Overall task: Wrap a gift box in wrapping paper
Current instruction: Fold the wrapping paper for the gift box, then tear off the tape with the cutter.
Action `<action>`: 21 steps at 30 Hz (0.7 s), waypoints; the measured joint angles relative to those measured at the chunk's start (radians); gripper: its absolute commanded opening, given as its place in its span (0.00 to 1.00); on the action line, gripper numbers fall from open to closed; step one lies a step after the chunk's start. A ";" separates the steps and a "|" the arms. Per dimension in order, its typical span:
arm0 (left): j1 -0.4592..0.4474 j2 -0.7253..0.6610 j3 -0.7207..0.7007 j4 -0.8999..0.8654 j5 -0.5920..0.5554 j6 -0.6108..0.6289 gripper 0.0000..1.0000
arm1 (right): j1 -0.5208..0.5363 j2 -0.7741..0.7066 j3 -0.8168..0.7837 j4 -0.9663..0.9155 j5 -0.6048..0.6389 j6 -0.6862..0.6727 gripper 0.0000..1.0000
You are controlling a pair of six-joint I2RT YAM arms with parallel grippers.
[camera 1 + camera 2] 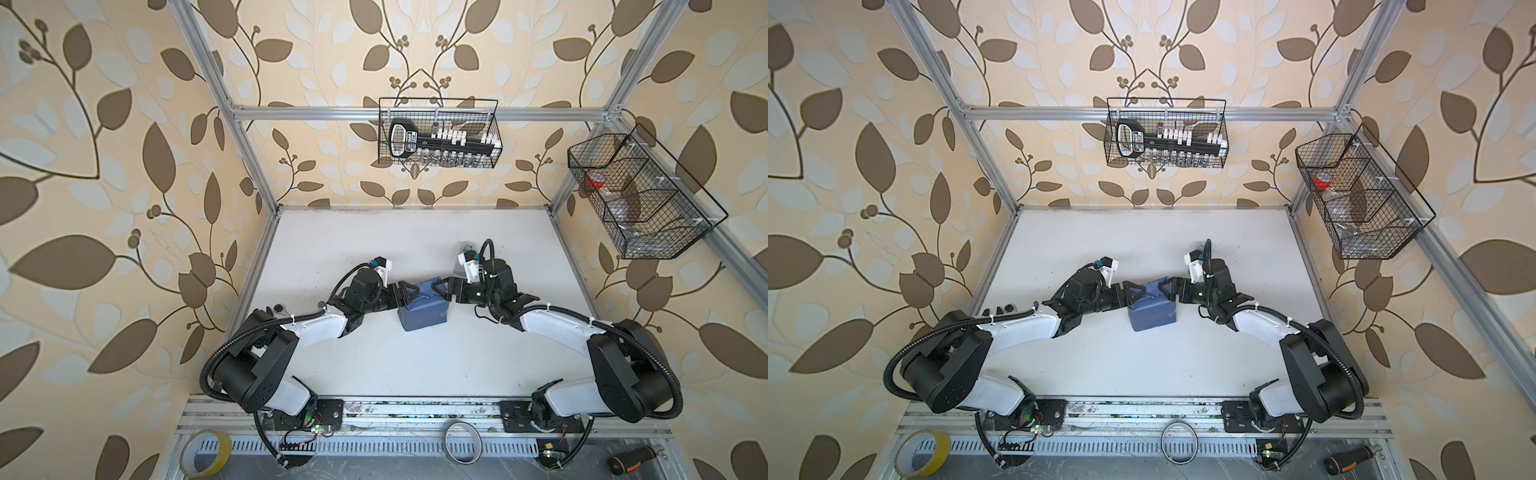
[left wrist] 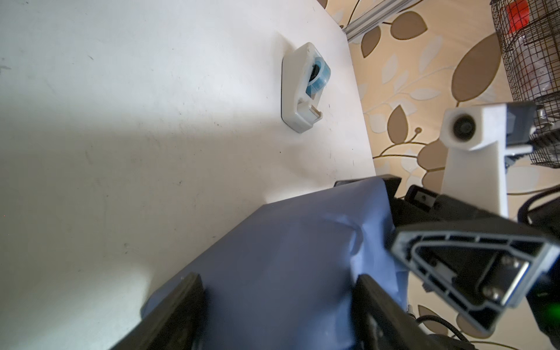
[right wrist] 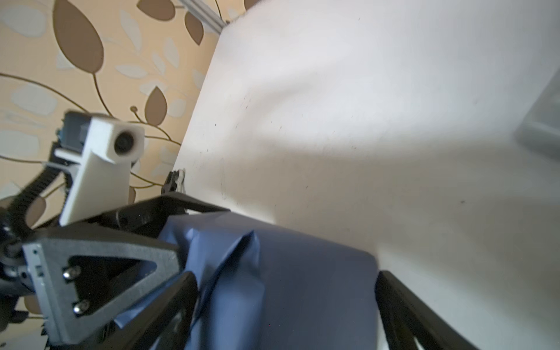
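Wrapping paper (image 1: 423, 311), folded into a blue parcel, lies mid-tabletop (image 1: 374, 365) between left gripper (image 1: 410, 293) and right gripper (image 1: 440, 289), each with jaws spread wide, straddling opposite parcel ends; firm contact not confirmable.

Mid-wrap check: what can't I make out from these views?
Gift box: hidden in every view, under the wrapping paper.
Tape dispenser: blurred and cut off by the frame edge in the right wrist view.
Left gripper, right gripper: fingers flank the paper in both wrist views; contact unclear.
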 measured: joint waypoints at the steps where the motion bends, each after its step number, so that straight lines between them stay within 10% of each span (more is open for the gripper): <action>1: 0.000 0.000 -0.001 0.003 0.000 0.001 0.78 | -0.028 -0.005 0.009 -0.005 -0.009 0.005 0.91; 21: 0.000 0.000 0.009 -0.011 0.000 0.032 0.78 | -0.272 0.336 0.333 -0.155 -0.016 0.015 0.56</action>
